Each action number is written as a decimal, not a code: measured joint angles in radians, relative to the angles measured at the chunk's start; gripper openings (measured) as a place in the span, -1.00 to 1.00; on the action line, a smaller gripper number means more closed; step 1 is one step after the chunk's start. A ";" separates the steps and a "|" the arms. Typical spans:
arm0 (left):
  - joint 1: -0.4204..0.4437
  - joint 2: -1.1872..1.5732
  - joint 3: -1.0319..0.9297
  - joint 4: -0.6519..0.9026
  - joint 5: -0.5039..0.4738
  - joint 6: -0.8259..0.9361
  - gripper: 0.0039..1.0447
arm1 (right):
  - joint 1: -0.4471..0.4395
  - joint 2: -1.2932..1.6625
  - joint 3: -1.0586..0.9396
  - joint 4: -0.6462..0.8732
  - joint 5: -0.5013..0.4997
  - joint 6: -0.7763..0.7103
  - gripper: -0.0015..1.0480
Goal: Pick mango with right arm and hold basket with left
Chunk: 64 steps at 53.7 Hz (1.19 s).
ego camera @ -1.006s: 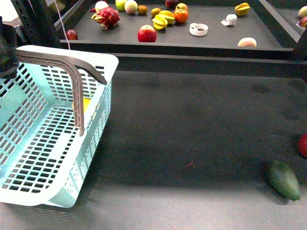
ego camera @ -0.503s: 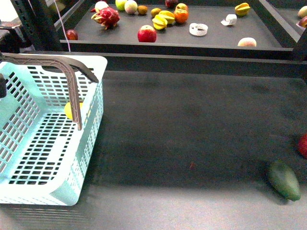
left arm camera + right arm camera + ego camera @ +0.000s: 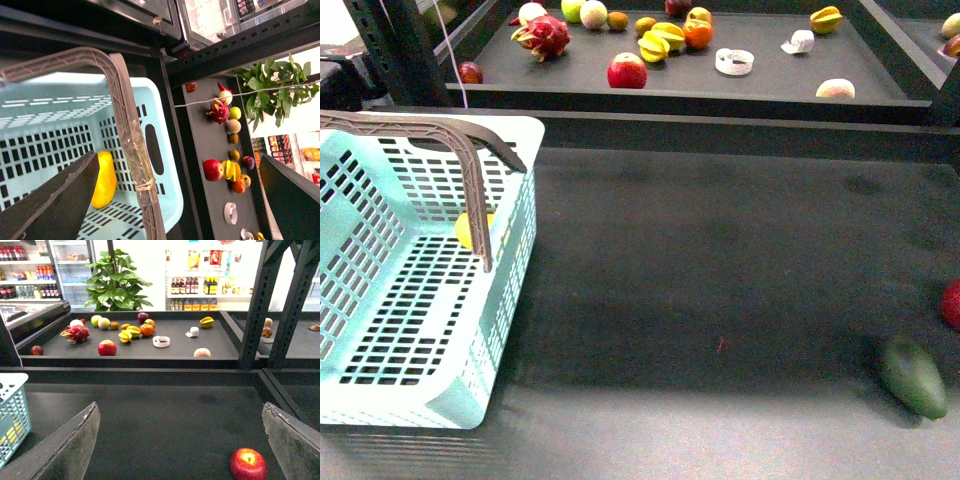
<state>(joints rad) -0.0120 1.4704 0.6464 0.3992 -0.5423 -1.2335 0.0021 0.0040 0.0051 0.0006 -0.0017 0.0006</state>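
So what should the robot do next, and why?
Probably withdraw the left gripper from the basket's handle. The mango already lies inside the basket, and the left fingers stand open on either side of the handle without gripping it. The right gripper is open and empty, so it has nothing left to carry.

Mango (image 3: 466,229) apparently inside basket (image 3: 515,300)

basket (image 3: 420,300) now sits flat on counter (image 3: 720,300), no longer tipped with its near corner raised as one second ago; shifted away from green fruit (image 3: 912,375). raised handle (image 3: 470,170) stands further from that fruit too. mango (image 3: 468,230) inside basket, earlier only glimpse behind handle post, now shows as rounder yellow patch against basket's far wall. over last half second basket barely moved.
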 joint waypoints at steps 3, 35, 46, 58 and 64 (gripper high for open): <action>0.005 -0.052 -0.037 -0.002 -0.001 0.033 0.89 | 0.000 0.000 0.000 0.000 0.000 0.000 0.85; 0.032 -0.238 -0.362 0.533 0.545 0.961 0.13 | 0.000 0.000 0.000 0.000 0.000 0.000 0.85; 0.013 -0.373 -0.469 0.510 0.545 1.186 -0.59 | 0.000 0.000 0.000 0.000 0.000 0.000 0.85; 0.013 -0.535 -0.553 0.430 0.542 1.215 -0.93 | 0.000 0.000 0.000 0.000 0.000 0.000 0.85; 0.012 -0.591 -0.614 0.429 0.543 1.219 -0.93 | 0.000 0.000 0.000 0.000 0.000 0.000 0.85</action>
<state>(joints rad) -0.0002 0.8791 0.0326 0.8280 0.0006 -0.0147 0.0021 0.0040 0.0051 0.0006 -0.0013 0.0006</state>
